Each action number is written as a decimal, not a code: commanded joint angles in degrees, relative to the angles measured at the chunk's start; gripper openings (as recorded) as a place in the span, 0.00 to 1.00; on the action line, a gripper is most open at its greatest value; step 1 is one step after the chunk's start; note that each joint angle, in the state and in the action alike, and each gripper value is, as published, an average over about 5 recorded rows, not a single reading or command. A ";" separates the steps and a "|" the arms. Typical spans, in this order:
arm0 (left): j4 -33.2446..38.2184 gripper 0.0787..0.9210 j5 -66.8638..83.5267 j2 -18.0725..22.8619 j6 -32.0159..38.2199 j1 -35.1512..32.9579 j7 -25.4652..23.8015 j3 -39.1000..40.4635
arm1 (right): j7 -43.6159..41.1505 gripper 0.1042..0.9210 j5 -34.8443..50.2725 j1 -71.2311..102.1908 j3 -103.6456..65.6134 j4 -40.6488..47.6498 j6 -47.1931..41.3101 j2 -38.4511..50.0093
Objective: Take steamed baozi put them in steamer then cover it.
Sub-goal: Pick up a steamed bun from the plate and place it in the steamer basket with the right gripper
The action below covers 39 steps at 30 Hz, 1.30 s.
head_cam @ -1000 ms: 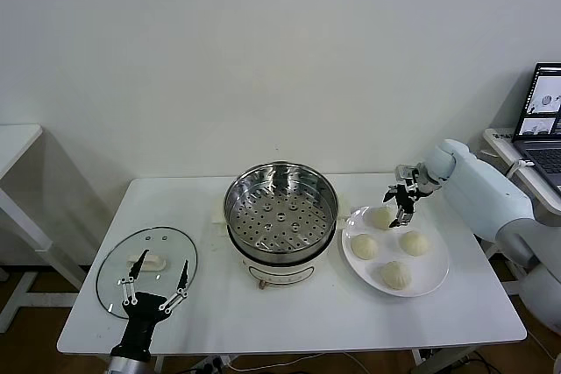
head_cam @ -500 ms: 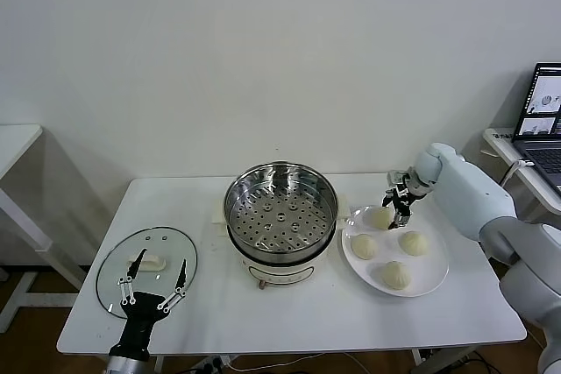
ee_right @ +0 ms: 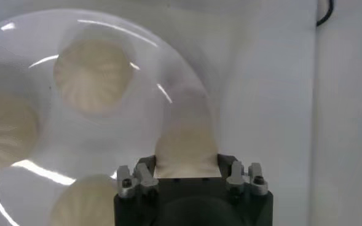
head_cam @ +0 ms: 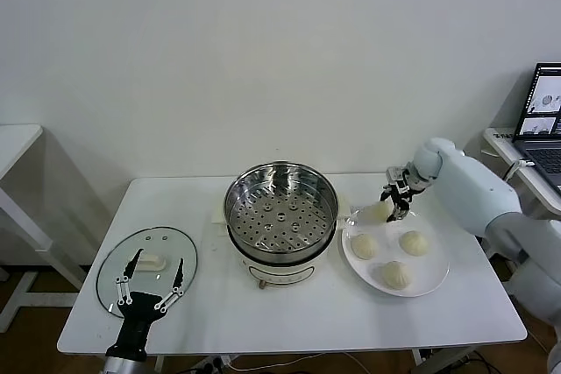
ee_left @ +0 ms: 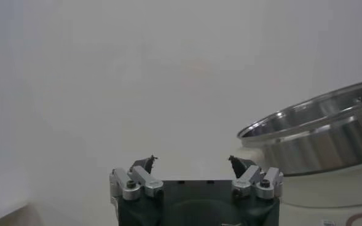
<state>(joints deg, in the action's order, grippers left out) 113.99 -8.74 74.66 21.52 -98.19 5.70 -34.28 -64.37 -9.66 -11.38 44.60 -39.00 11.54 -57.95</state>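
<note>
**One bun gripped on the plate**

At the front left corner of the white table (head_cam: 289, 321), the cover (head_cam: 147, 267) lay flat, its white handle (head_cam: 151, 262) on top. The left gripper (head_cam: 150, 285) hung high above the table with fingers spread wide, holding nothing. In the middle of the table stood the steamer (head_cam: 280, 212), open, its holed tray bare. Toward the right edge sat the white plate (head_cam: 431, 276) with four steamed baozi (head_cam: 395, 274) on it. Above the plate's back rim, the right gripper (head_cam: 392, 203) had its fingers pinched on the fourth baozi (ee_right: 185, 140), not yet lifted clear of the plate.
</note>
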 commanded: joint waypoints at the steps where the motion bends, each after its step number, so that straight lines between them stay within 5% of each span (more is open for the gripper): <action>1: 0.05 0.88 0.01 0.04 0.33 0.04 0.10 0.21 | -2.95 0.73 6.51 -14.24 9.85 -15.14 11.95 3.73; 18: 0.36 0.88 0.02 0.50 1.70 -0.20 0.22 0.05 | -3.89 0.74 -0.27 -22.91 17.14 -28.82 30.65 -7.58; 39: 0.62 0.88 1.40 0.14 1.73 1.11 0.42 -1.68 | 2.55 0.74 -18.62 -8.84 13.92 -13.86 31.77 -20.32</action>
<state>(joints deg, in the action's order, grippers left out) 114.53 -7.87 74.86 23.31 -97.37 6.10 -35.50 -63.29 -22.46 -23.32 58.74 -57.38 42.06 -74.02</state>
